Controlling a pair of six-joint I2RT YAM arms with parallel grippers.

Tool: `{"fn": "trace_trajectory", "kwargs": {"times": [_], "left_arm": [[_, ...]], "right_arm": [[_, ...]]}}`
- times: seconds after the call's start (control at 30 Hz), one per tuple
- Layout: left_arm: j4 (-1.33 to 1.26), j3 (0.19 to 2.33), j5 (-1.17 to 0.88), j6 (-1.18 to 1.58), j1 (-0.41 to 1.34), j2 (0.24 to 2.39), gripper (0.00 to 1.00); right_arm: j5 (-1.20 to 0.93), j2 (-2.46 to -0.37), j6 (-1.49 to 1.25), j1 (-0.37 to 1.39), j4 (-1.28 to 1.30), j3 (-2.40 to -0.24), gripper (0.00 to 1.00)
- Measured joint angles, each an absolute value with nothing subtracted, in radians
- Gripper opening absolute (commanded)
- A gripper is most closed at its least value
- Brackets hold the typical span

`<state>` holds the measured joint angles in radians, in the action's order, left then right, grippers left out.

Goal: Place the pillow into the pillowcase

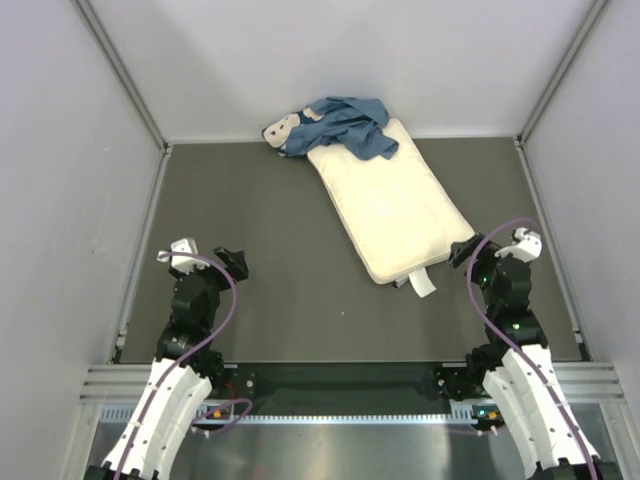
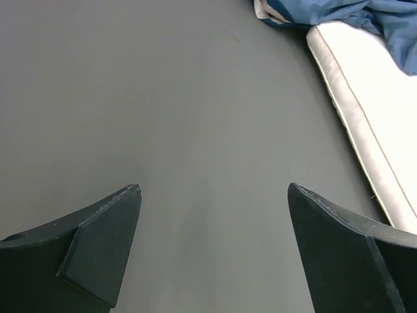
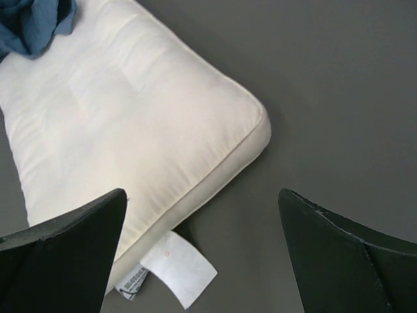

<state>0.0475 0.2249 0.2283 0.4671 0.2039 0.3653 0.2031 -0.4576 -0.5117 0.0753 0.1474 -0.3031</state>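
Two grippers wait, jaws spread wide and empty, at the near edge of the dark table (image 1: 260,210) with the job not yet begun. The left gripper (image 2: 214,189) hangs over bare surface at about 8 o'clock in the overhead view. The right gripper (image 3: 202,192) hangs at about 4 o'clock, just beside the pillow's near corner and apart from it.

The pillow (image 1: 390,205) lies flat and uncovered right of centre. Its length runs from 11 o'clock at the far end to 5 o'clock at the near end, where two small white tags stick out onto the table.

The pillowcase (image 1: 340,125) sits in a crumpled blue heap at 12 o'clock against the back wall. Part of it is draped over the pillow's far short end and the rest spills onto the table toward 11 o'clock. A pale printed patch shows at the left of the heap, possibly one of its cartoon faces, though the folds hide too much to be sure. The case's opening cannot be made out from any view.

No part of the pillow is inside the case. By the look of things, all the work is left: finding and spreading the opening, feeding the pillow in, and pulling the fabric along its length.

Count: one pillow, one pillowcase, two tags, two grippers.
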Motion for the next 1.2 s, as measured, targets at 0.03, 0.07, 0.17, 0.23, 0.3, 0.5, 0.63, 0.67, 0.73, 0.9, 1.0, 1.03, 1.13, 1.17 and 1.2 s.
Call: {"fn": "trace_trajectory", "kwargs": {"times": [0.03, 0.07, 0.17, 0.23, 0.3, 0.5, 0.63, 0.67, 0.73, 0.9, 1.0, 1.03, 1.13, 1.17, 1.2], "left_arm": [[0.047, 0.224, 0.234, 0.476, 0.204, 0.369, 0.99], [0.047, 0.223, 0.242, 0.485, 0.204, 0.376, 0.99], [0.048, 0.218, 0.277, 0.506, 0.204, 0.393, 0.99], [0.048, 0.213, 0.286, 0.515, 0.204, 0.397, 0.99], [0.048, 0.210, 0.287, 0.521, 0.204, 0.398, 0.99], [0.047, 0.209, 0.281, 0.525, 0.204, 0.412, 0.99], [0.047, 0.209, 0.274, 0.525, 0.204, 0.424, 0.99], [0.047, 0.208, 0.272, 0.525, 0.204, 0.424, 0.99], [0.045, 0.208, 0.262, 0.524, 0.204, 0.424, 0.99], [0.036, 0.206, 0.243, 0.522, 0.204, 0.424, 0.98], [0.028, 0.205, 0.237, 0.522, 0.204, 0.429, 0.98], [0.024, 0.205, 0.236, 0.522, 0.204, 0.434, 0.98], [0.018, 0.205, 0.231, 0.522, 0.204, 0.456, 0.97], [0.016, 0.205, 0.228, 0.522, 0.204, 0.463, 0.97], [0.014, 0.205, 0.227, 0.522, 0.204, 0.471, 0.96]], "right_arm": [[0.175, -0.476, -0.503, 0.075, 0.137, -0.309, 1.00], [0.148, -0.506, -0.493, 0.075, 0.130, -0.324, 1.00], [0.041, -0.680, -0.472, 0.075, 0.110, -0.449, 1.00], [-0.022, -0.823, -0.468, 0.076, 0.083, -0.570, 1.00], [-0.069, -0.951, -0.468, 0.087, 0.043, -0.676, 1.00], [-0.091, -1.330, -0.453, 0.191, -0.015, -1.034, 1.00], [-0.095, -1.579, -0.443, 0.244, -0.032, -1.277, 1.00], [-0.094, -1.635, -0.442, 0.252, -0.037, -1.329, 1.00], [-0.096, -1.750, -0.443, 0.268, -0.044, -1.428, 1.00], [-0.094, -1.982, -0.450, 0.301, -0.047, -1.643, 1.00], [-0.078, -2.123, -0.450, 0.326, -0.067, -1.781, 1.00], [-0.071, -2.170, -0.449, 0.334, -0.072, -1.829, 1.00], [-0.049, -2.302, -0.463, 0.358, -0.075, -1.961, 0.98], [-0.045, -2.341, -0.475, 0.365, -0.072, -1.999, 0.90], [-0.042, -2.373, -0.484, 0.369, -0.075, -2.030, 0.77]]}}
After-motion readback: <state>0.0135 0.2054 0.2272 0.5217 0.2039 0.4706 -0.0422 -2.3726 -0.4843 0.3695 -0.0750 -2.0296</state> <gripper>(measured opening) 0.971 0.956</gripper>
